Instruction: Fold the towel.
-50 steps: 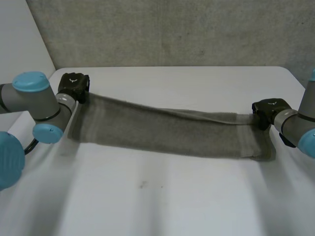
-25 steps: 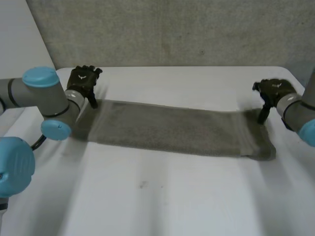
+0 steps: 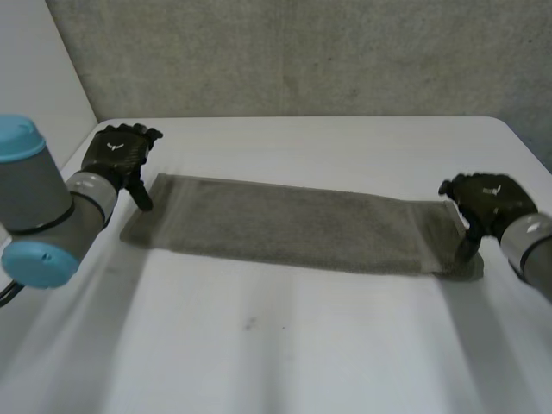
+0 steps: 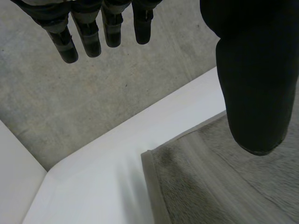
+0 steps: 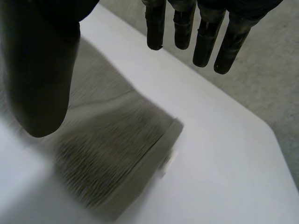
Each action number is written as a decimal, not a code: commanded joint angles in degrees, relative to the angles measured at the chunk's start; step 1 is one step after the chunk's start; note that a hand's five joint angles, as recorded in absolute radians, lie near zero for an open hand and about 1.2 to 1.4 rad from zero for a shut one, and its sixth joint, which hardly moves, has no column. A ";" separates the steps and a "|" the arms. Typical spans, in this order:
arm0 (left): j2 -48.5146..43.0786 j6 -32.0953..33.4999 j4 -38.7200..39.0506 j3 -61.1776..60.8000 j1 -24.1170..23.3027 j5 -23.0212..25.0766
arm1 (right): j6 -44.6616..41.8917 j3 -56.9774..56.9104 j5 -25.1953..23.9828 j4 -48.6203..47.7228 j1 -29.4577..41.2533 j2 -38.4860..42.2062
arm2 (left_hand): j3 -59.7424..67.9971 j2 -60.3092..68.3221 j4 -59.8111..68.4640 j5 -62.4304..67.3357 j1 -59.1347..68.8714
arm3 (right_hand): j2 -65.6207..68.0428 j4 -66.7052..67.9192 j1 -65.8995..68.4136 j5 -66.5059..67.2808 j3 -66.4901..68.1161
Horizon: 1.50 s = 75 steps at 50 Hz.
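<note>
A grey-brown towel [image 3: 293, 226] lies flat on the white table [image 3: 285, 345] as a long folded strip running left to right. My left hand [image 3: 116, 155] hovers above the strip's far left corner with straight fingers [image 4: 65, 42] and thumb [image 4: 254, 93] spread apart, holding nothing; that corner [image 4: 154, 161] lies below it. At the strip's right end my right hand [image 3: 487, 203] stands open, its fingers [image 5: 205, 37] and thumb [image 5: 39, 79] apart above the towel's hemmed end [image 5: 140, 163].
A grey concrete wall [image 3: 293, 52] rises behind the table's far edge. The table's rounded far right corner [image 5: 261, 126] lies just beyond my right hand. Bare white tabletop stretches in front of the towel.
Both hands let go of the towel's far corners and opened. The towel, held raised and taut a second ago, dropped flat on the table. Both hands drew back slightly toward me.
</note>
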 commanded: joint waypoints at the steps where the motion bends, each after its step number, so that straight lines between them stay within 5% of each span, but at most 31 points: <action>1: 5.89 -4.85 5.21 -9.89 0.16 0.25 | -3.76 9.18 0.37 -9.70 0.32 0.09 | 0.62 0.68 0.55 -1.41 0.28 | 4.04 4.10 3.73 3.25 4.02; 19: 6.16 -6.53 8.47 -13.07 0.16 0.16 | -7.90 8.31 -0.07 -14.64 -3.20 7.92 | 0.62 0.68 0.55 -1.41 0.28 | 31.81 31.87 31.50 31.02 31.79; 23: 6.25 -6.53 8.73 -13.24 0.16 0.16 | -7.99 7.44 -0.25 -14.64 -3.81 9.32 | 0.62 0.68 0.55 -1.41 0.28 | 42.88 42.93 42.57 42.09 42.86; 26: 6.25 -6.53 8.73 -13.33 0.16 0.16 | -7.99 6.56 -0.25 -14.11 -4.16 10.11 | 0.62 0.68 0.55 -1.41 0.28 | 65.11 65.16 64.80 64.31 65.09; 39: 6.25 -6.70 8.73 -14.04 0.25 0.07 | -9.13 4.53 -0.42 -14.02 -8.38 10.47 | 0.62 0.68 0.55 -1.41 0.28 | 65.23 65.28 64.92 64.43 65.21; 49: 6.34 -6.70 8.73 -14.04 0.33 -0.02 | -21.59 -5.91 0.10 -11.49 -21.64 12.93 | 0.62 0.68 0.55 -1.41 0.28 | 65.23 65.28 64.92 64.43 65.21; 53: 6.60 -6.70 8.73 -14.04 0.42 -0.10 | -22.75 -10.32 -0.07 -9.37 -21.04 12.84 | 0.62 0.68 0.55 -1.41 0.28 | 65.23 65.28 64.92 64.43 65.21; 58: 8.09 -6.79 8.73 -14.04 0.60 -0.19 | -18.54 -17.88 0.19 -6.64 -10.49 11.52 | 0.62 0.68 0.55 -1.41 0.28 | 65.23 65.28 64.92 64.43 65.21; 68: 9.15 -7.93 8.73 -14.21 0.51 -0.19 | -15.20 -32.54 1.16 -5.68 25.23 19.32 | 0.62 0.68 0.55 -1.41 0.28 | 65.23 65.28 64.92 64.43 65.21; 75: 9.24 -8.28 8.65 -14.30 0.60 -0.19 | -15.46 -35.98 0.81 -5.24 37.83 27.67 | 0.62 0.68 0.55 -1.41 0.28 | 65.23 65.28 64.92 64.43 65.21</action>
